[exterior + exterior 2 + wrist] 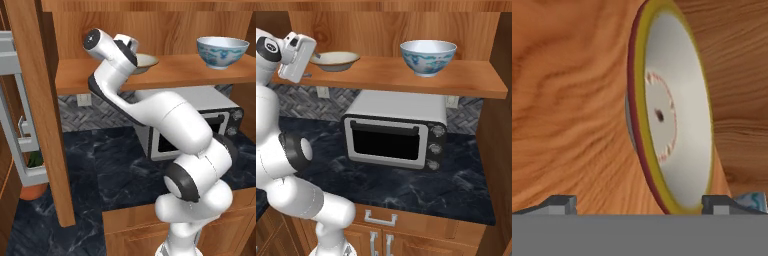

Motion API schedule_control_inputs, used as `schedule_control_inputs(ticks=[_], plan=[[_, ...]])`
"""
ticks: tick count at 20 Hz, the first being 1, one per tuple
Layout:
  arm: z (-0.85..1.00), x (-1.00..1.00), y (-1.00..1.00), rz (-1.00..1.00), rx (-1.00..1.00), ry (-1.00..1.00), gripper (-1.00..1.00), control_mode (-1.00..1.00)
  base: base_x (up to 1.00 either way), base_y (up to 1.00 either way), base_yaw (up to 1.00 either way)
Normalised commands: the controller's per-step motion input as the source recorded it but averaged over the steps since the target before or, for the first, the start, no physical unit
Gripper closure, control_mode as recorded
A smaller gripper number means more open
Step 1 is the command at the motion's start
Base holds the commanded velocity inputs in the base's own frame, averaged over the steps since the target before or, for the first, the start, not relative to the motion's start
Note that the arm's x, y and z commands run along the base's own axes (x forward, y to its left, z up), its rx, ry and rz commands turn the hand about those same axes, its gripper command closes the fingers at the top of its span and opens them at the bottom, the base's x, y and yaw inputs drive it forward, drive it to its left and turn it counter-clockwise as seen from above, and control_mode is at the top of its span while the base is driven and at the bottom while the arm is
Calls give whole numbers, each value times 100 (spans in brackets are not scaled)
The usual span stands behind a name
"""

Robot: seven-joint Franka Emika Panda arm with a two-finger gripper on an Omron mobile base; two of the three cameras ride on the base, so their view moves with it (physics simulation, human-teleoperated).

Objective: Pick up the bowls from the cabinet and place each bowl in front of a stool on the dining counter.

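the arm reaches up to the cabinet (406, 75), its hand at the left end of the thick plank shelf, right against the shallow cream bowl (334, 60). in the left base view the white hand covers that bowl's near side, so just its right part (147, 62) shows past the wrist. the gripper (639, 202) is seen from the hand camera (which is rolled, so the bowl appears standing on edge): the two dark finger tips (561, 204) sit wide apart at the bottom corners, and the bowl's darker rim and pale inside (672, 115) rise between them. the fingers are spread well open and the rim runs down between them, but whether either pad touches the bowl i cannot tell; nothing is clamped.

the cream bowl rests upright on the shelf at its left end. the deep white bowl with blue patterning (428, 56) stands upright further right on the same shelf, well apart from the first, and appears at the right of the left base view too (222, 51).

under the shelf a silver toaster oven (396, 132) with a dark glass door sits on the black marble counter (406, 187), backed by a grey herringbone tile wall (95, 112)
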Motion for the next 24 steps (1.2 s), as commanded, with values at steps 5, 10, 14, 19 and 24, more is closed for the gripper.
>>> schedule_control_inputs(ticks=[5,10,14,19,24], plan=[[0,35,2,1,0,1,-100,-100,0,0,0],[0,40,0,0,0,2,-100,-100,0,0,0],[0,42,0,0,0,1,-100,-100,0,0,0],[1,28,19,0,0,0,-100,-100,0,0,0],[11,38,9,0,0,0,-100,-100,0,0,0]])
